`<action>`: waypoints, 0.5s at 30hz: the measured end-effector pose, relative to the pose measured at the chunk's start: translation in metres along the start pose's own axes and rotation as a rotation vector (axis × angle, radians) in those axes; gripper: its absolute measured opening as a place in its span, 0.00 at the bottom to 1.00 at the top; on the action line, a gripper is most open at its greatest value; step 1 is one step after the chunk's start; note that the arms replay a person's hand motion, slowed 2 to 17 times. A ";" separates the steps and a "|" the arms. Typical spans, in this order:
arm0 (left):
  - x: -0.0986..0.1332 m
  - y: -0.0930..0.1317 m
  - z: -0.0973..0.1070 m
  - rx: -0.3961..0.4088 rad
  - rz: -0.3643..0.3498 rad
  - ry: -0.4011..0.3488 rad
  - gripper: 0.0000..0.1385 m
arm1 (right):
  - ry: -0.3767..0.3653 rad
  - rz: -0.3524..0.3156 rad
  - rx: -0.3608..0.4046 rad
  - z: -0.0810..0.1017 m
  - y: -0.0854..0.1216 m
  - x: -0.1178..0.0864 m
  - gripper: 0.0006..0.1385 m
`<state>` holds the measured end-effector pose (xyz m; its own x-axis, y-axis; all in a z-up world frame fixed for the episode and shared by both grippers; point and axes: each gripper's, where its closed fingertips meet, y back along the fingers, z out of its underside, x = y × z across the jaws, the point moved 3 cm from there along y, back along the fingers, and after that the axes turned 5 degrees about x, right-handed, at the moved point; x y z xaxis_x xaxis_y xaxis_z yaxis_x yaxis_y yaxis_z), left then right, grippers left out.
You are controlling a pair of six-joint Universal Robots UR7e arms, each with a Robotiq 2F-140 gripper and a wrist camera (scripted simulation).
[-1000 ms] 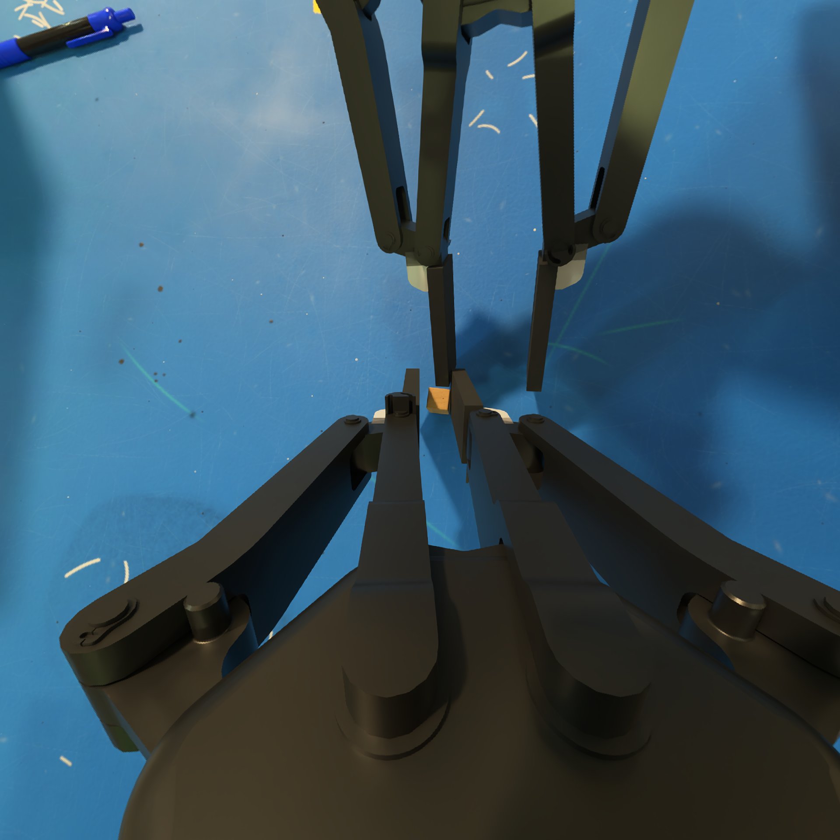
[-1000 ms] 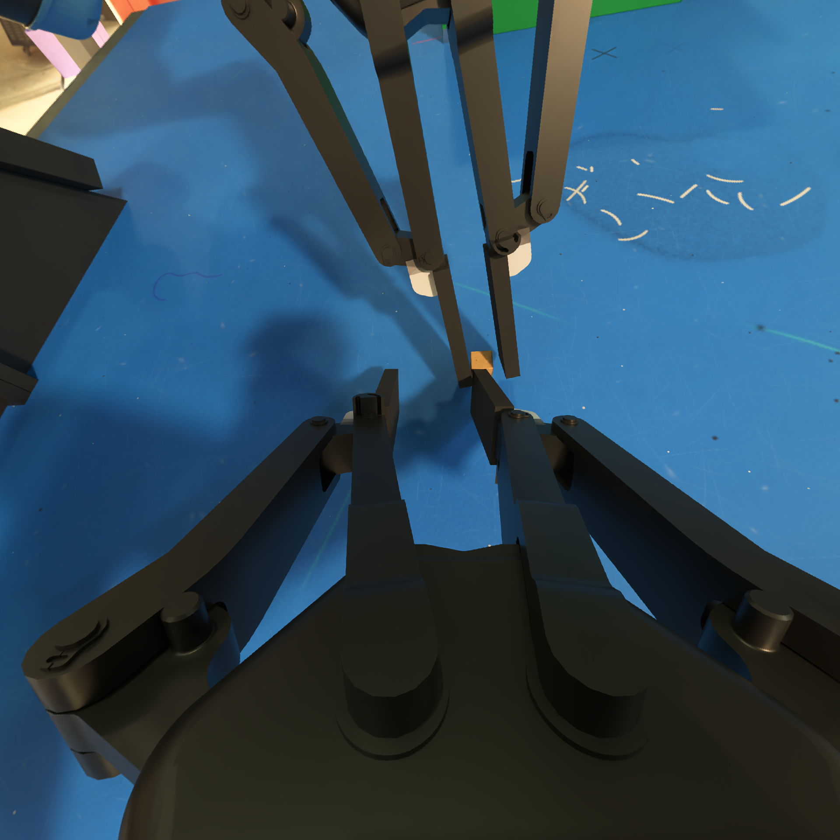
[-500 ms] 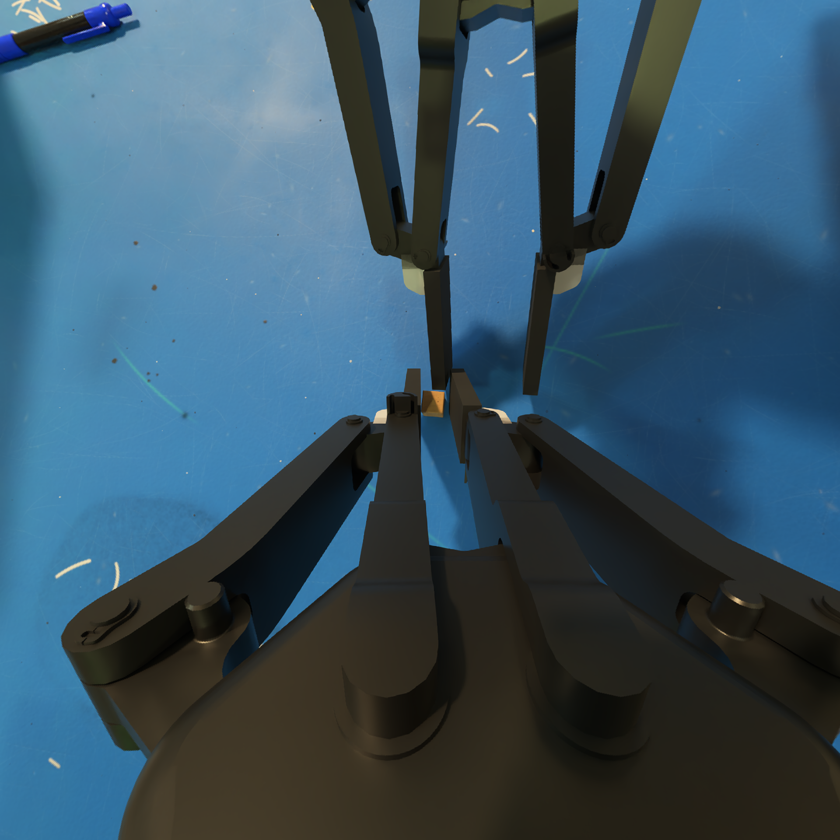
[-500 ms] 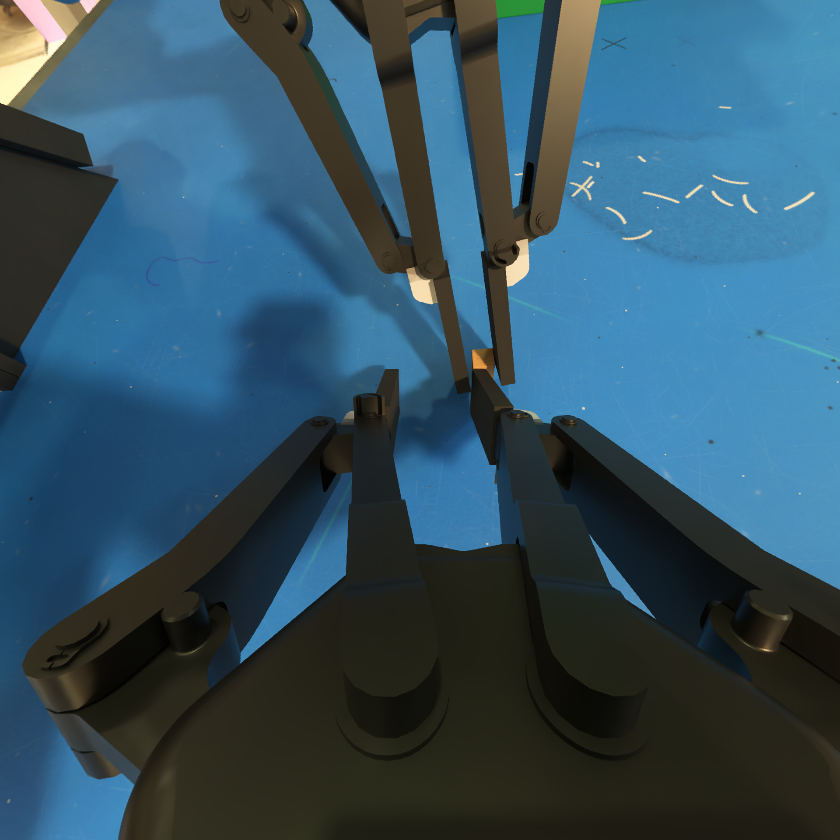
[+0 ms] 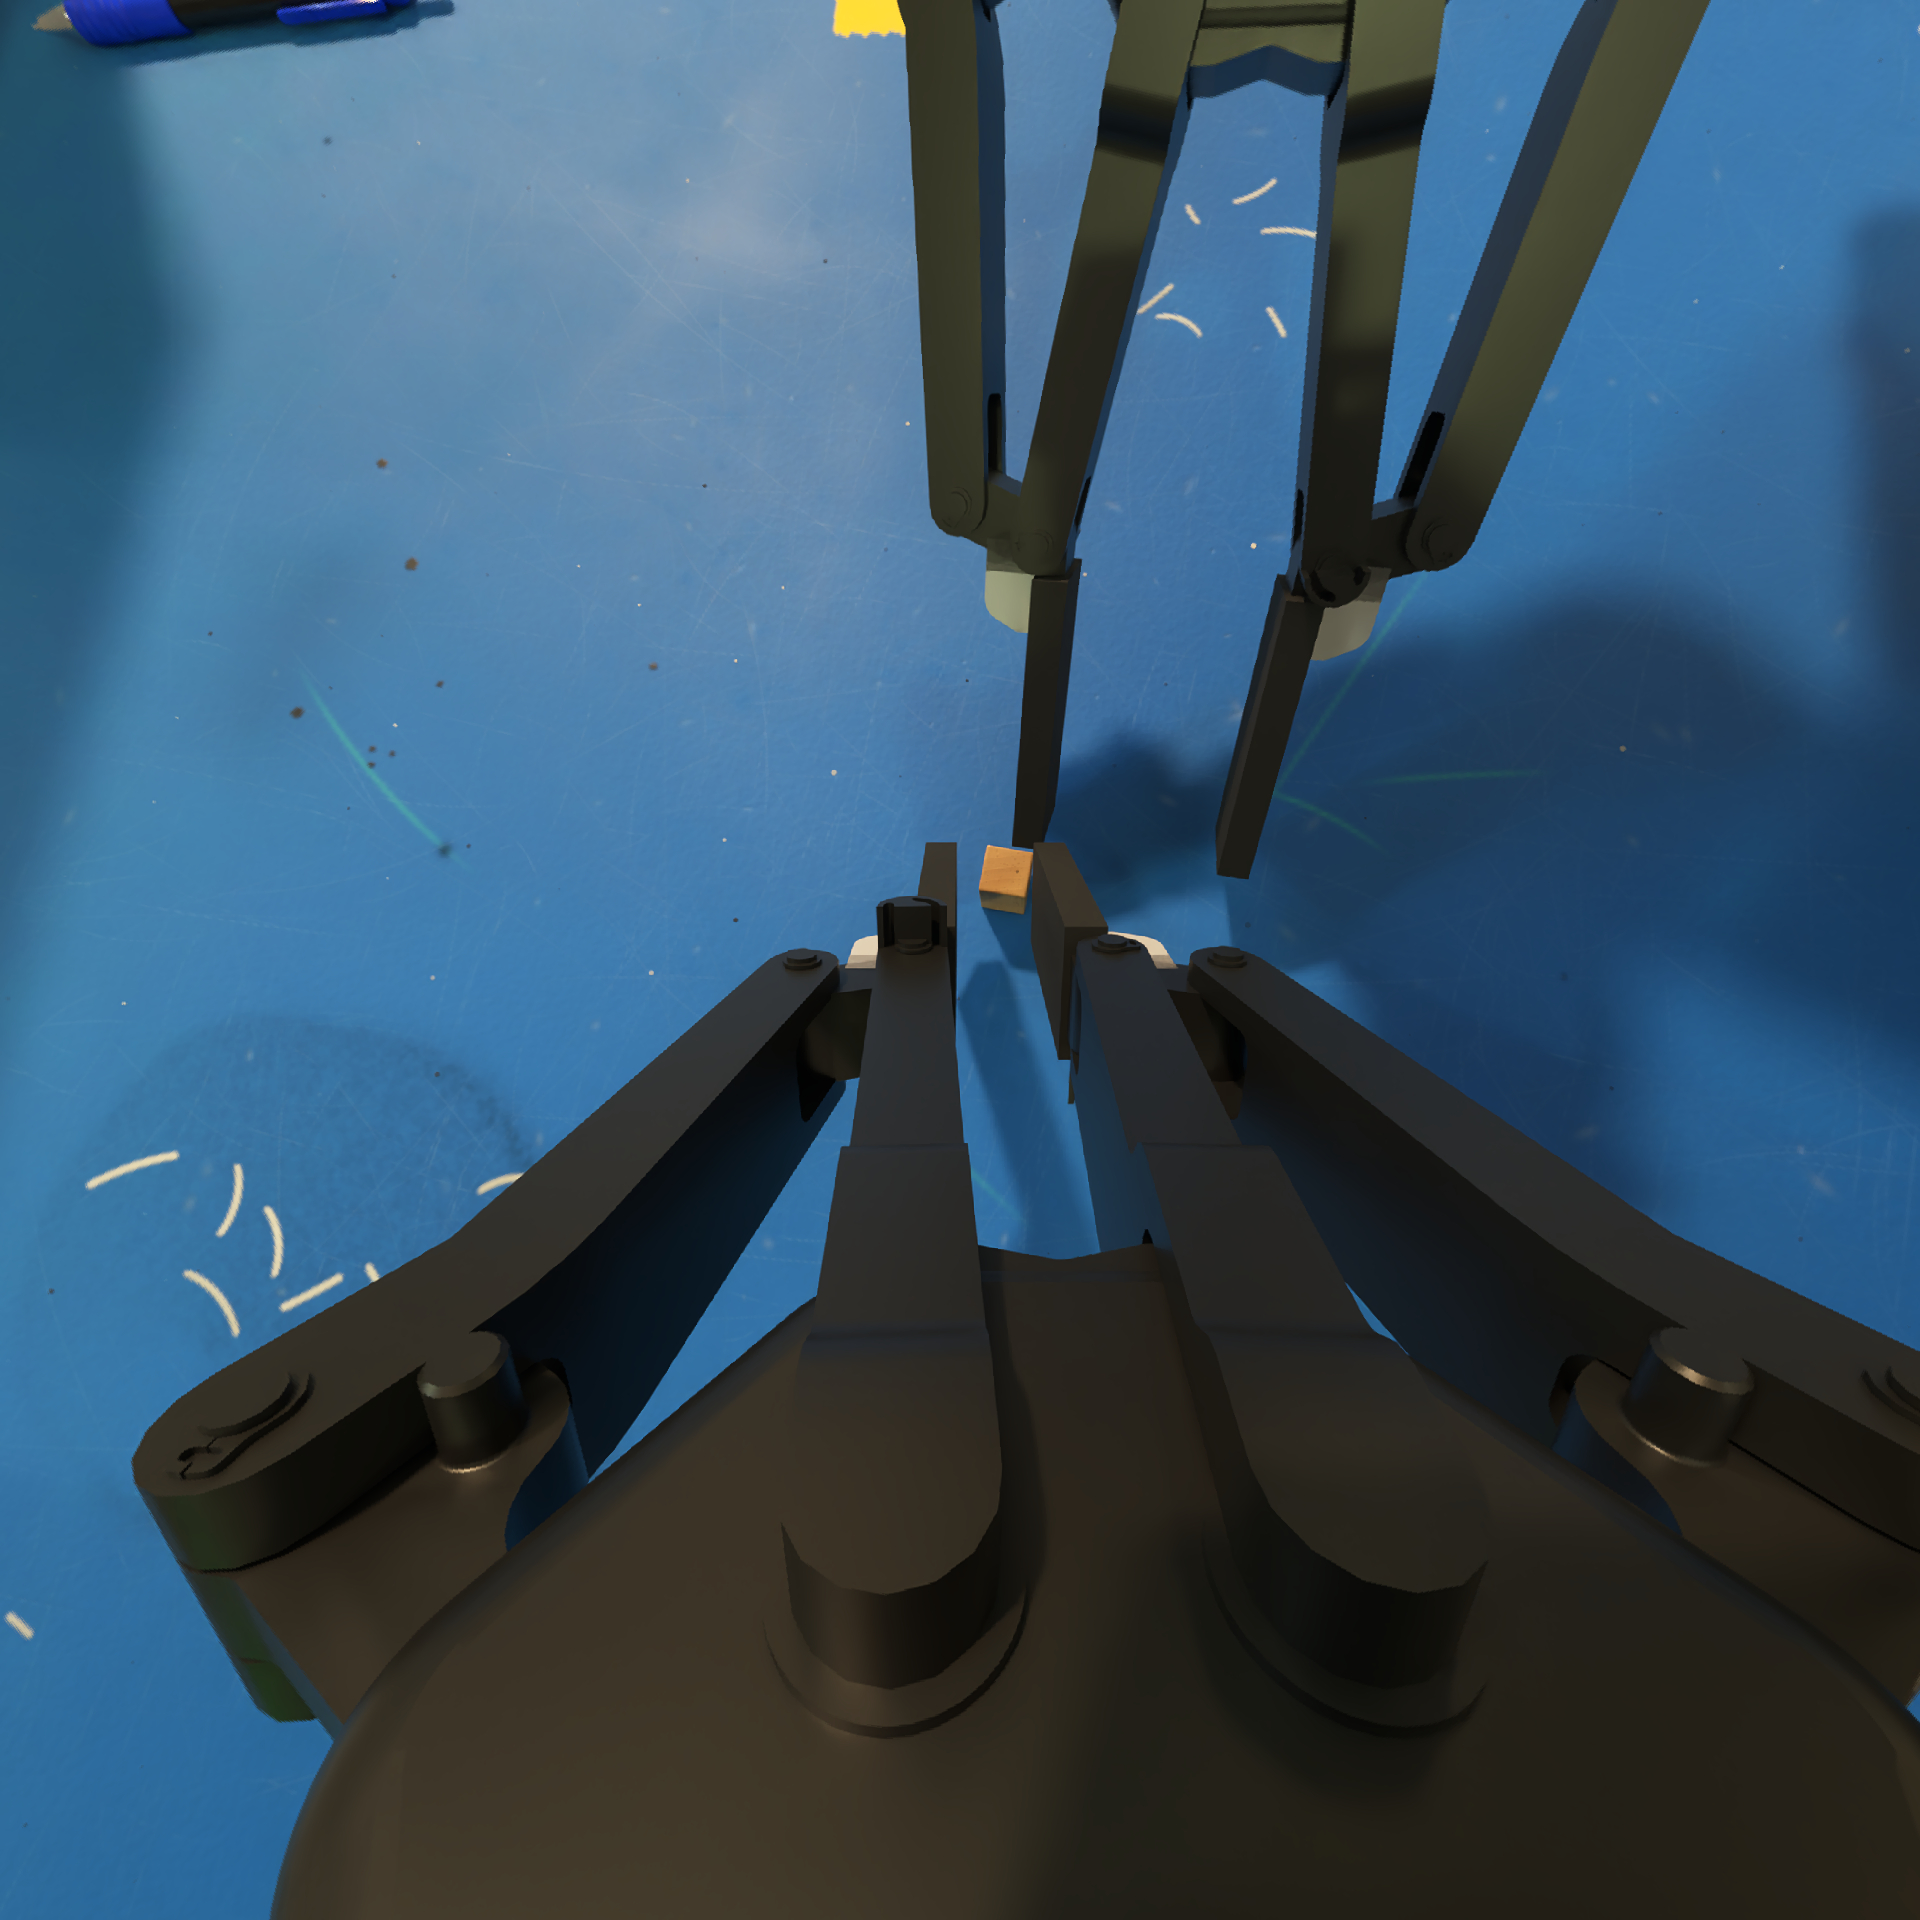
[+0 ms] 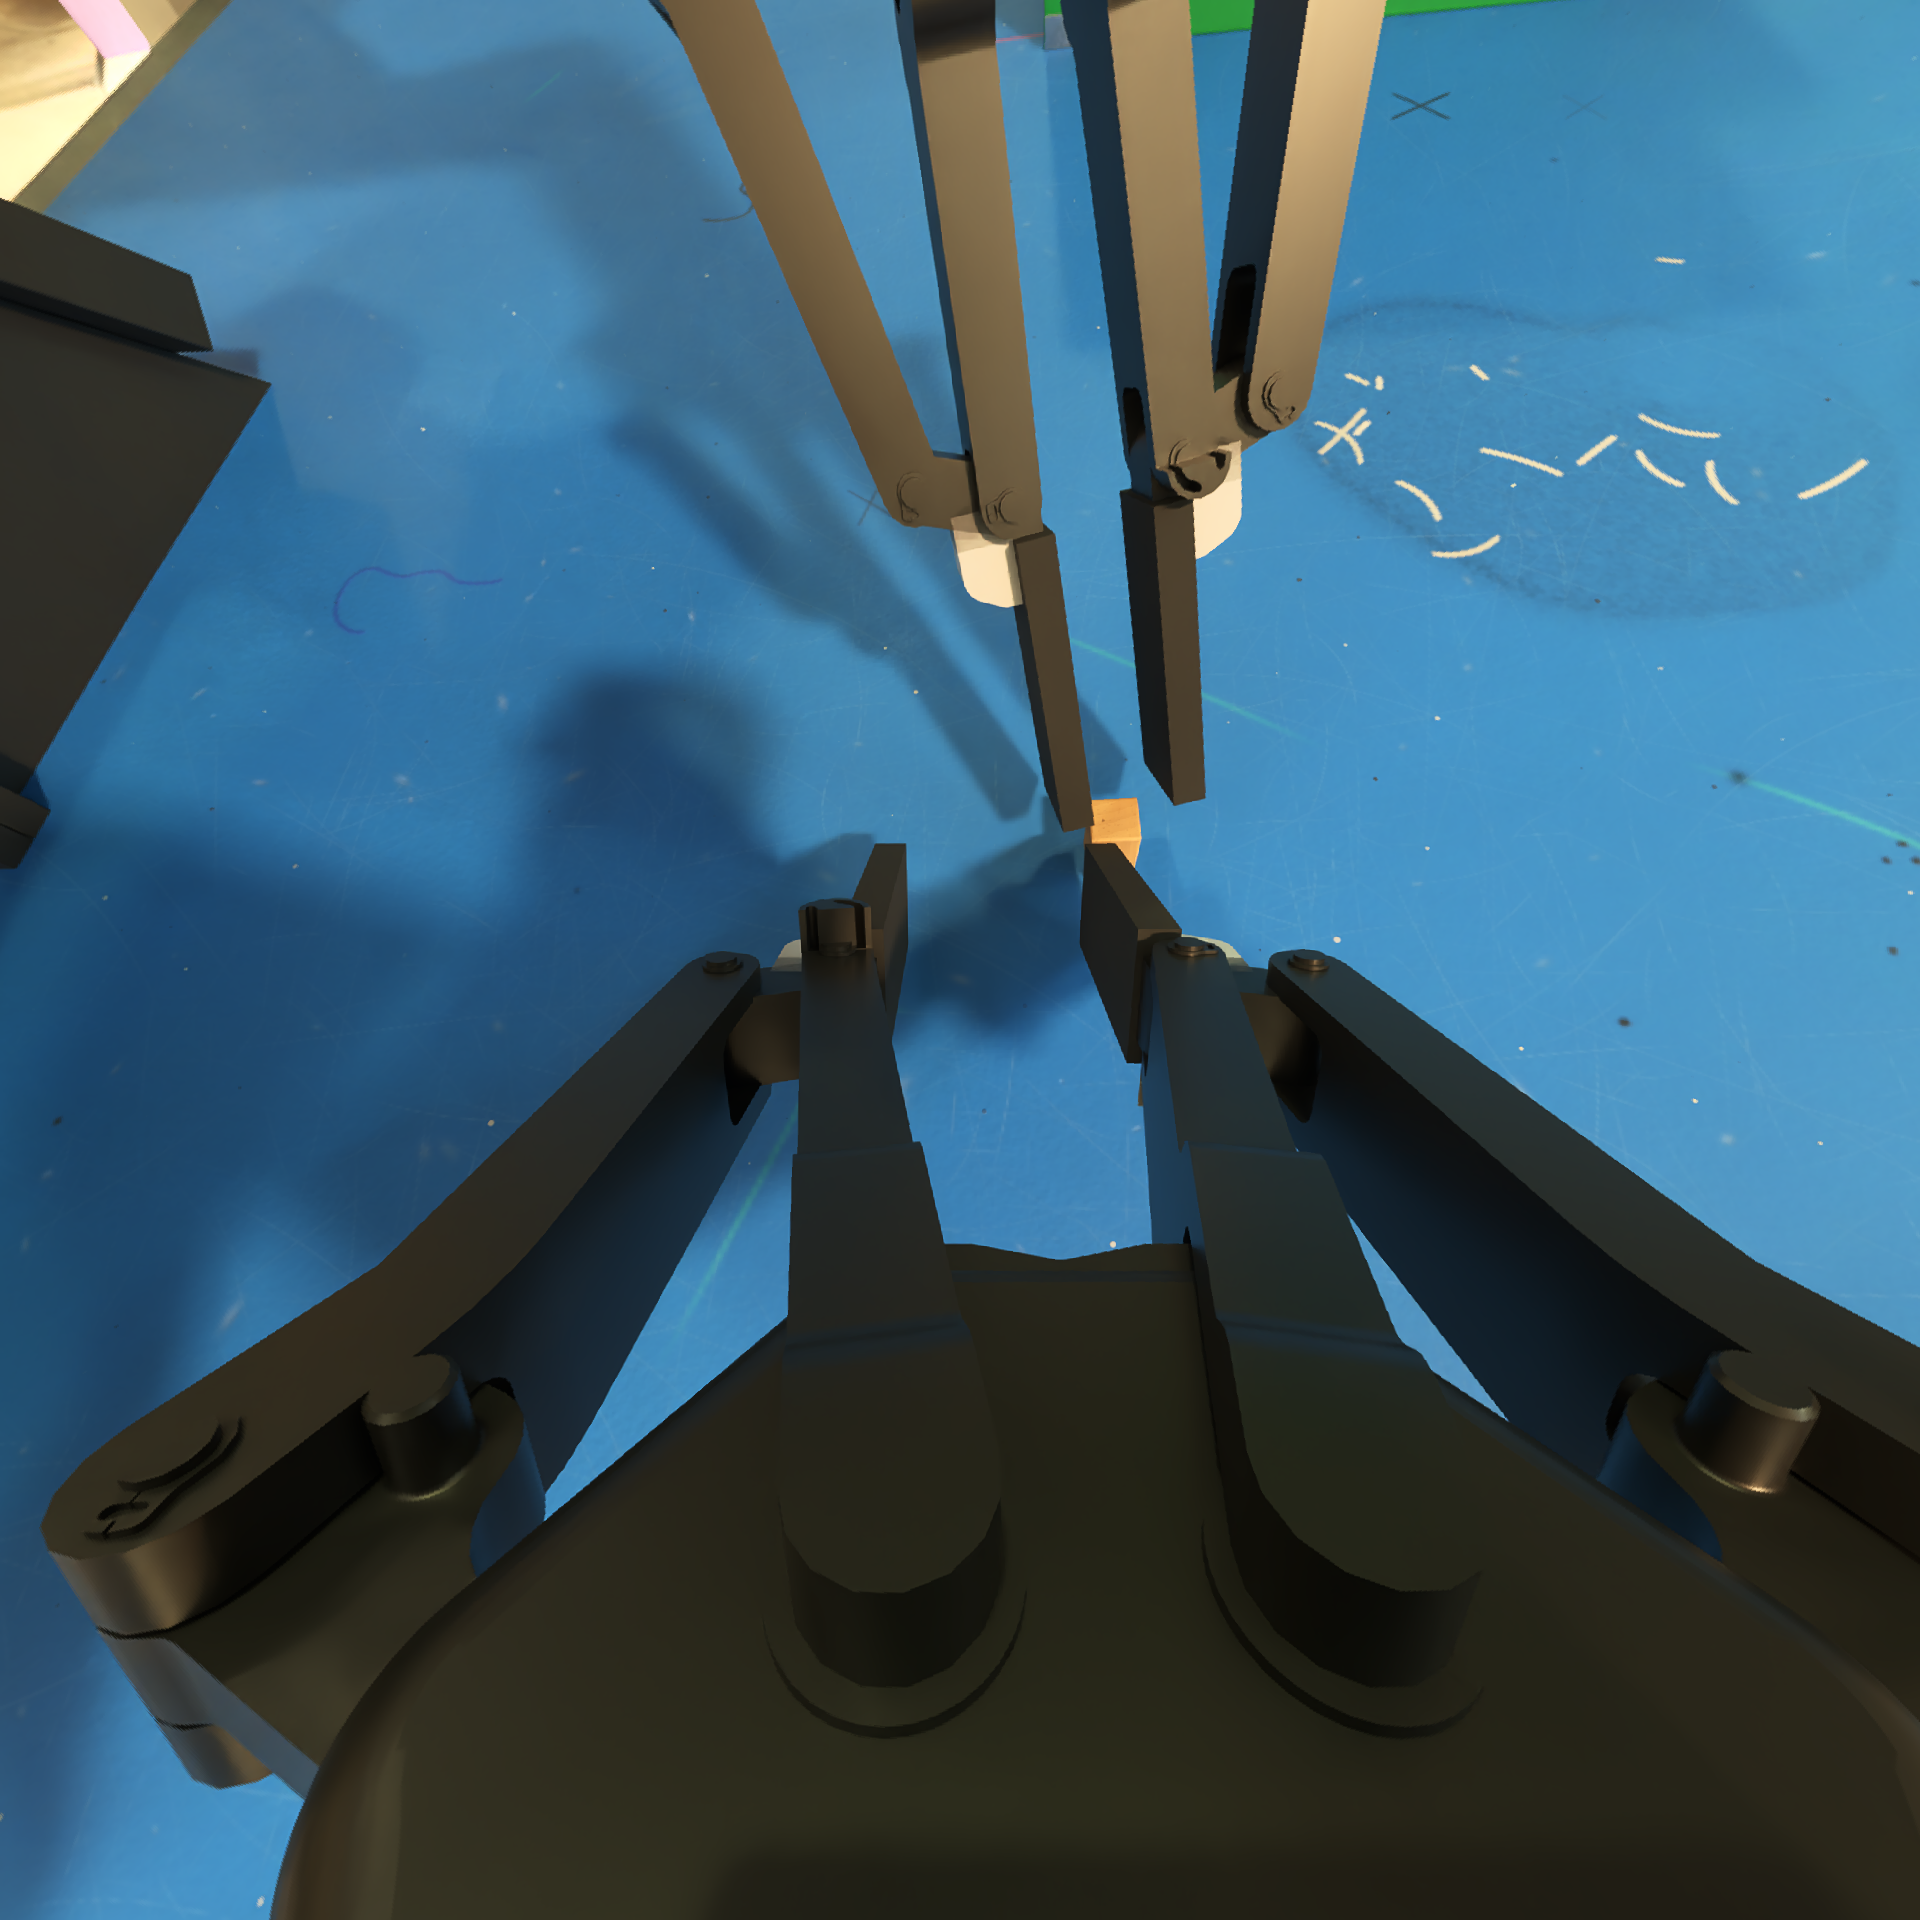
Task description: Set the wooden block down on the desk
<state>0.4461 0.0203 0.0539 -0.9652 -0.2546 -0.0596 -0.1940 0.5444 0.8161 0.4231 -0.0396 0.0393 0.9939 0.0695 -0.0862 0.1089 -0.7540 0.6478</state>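
Scuffed blue table [image 5: 520,623] carries the small wooden block [image 5: 1005,878], lying between the left claw [image 5: 992,868] fingers, which stand narrowly apart with a gap each side; the right claw [image 6: 992,868] is wider, empty, fingertip just beside it

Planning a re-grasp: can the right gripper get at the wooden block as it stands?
Probably not cleanly. The wooden block sits between the left gripper's fingers, off the tip of one right gripper finger, not in its open gap. It would have to shift sideways.
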 end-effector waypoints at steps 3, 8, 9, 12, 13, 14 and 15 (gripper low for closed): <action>0.003 -0.002 0.002 -0.009 0.009 0.002 0.14 | 0.007 0.002 -0.007 0.000 0.000 0.000 0.32; 0.004 -0.007 0.003 -0.020 0.006 0.008 0.14 | 0.011 -0.001 -0.019 -0.001 0.000 -0.001 0.33; 0.003 -0.007 0.003 -0.018 0.005 0.013 0.14 | 0.011 -0.002 -0.021 -0.001 0.000 0.000 0.33; 0.003 -0.008 0.002 -0.019 0.006 0.014 0.13 | 0.013 0.000 -0.027 0.000 0.000 0.000 0.33; 0.003 -0.008 0.002 -0.020 0.005 0.009 0.13 | 0.014 0.002 -0.030 0.000 0.001 0.001 0.33; 0.002 -0.008 0.002 -0.020 0.004 0.005 0.13 | 0.016 0.003 -0.032 0.000 0.001 0.001 0.33; 0.002 -0.008 0.002 -0.021 0.003 0.002 0.13 | 0.017 0.004 -0.034 0.000 0.001 0.001 0.33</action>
<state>0.4452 0.0166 0.0458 -0.9654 -0.2547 -0.0563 -0.1877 0.5285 0.8279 0.4241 -0.0402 0.0396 0.9944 0.0778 -0.0710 0.1053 -0.7315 0.6736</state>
